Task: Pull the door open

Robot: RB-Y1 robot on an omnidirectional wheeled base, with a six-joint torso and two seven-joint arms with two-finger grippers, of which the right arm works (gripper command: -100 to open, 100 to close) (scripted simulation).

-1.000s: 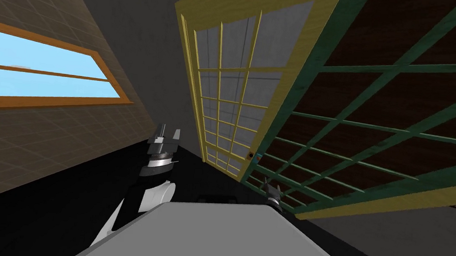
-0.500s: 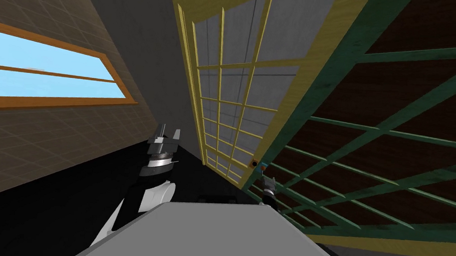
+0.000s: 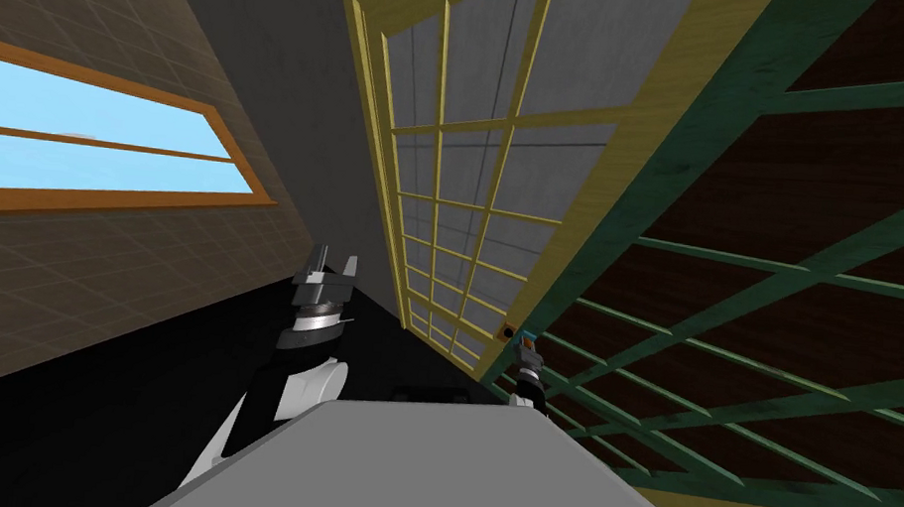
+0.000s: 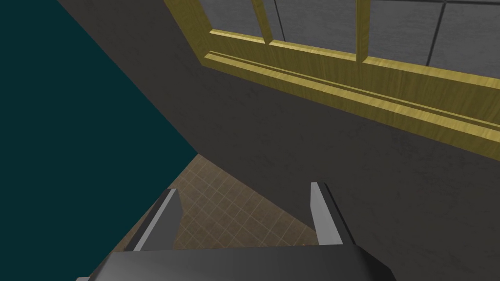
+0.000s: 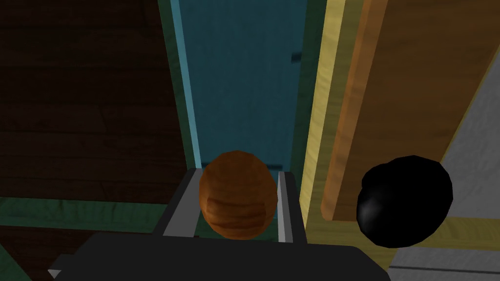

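The right pincer (image 5: 238, 172) is closed on the round orange-brown knob (image 5: 238, 195) of the green-framed door (image 3: 743, 186). Its two fingers (image 5: 285, 205) press the knob's opposite sides, and the knob fills the gap between them down to the dark gripper body. Beyond the knob, the door's teal edge (image 5: 239, 83) runs away from the pincer, with the dark brown panel face (image 5: 83, 97) on one side and a yellow strip (image 5: 320, 122) on the other. A glossy black knob (image 5: 404, 200) sits just beside the held one, past the yellow strip, apart from the fingers.

In the head view the right pincer (image 3: 529, 348) meets the door at its near edge, next to the yellow-framed panel of grey panes (image 3: 476, 168). The left pincer (image 3: 332, 267) is raised on the robot's left, well apart from the door; its fingers (image 4: 320, 210) stand wide apart, holding and touching nothing.
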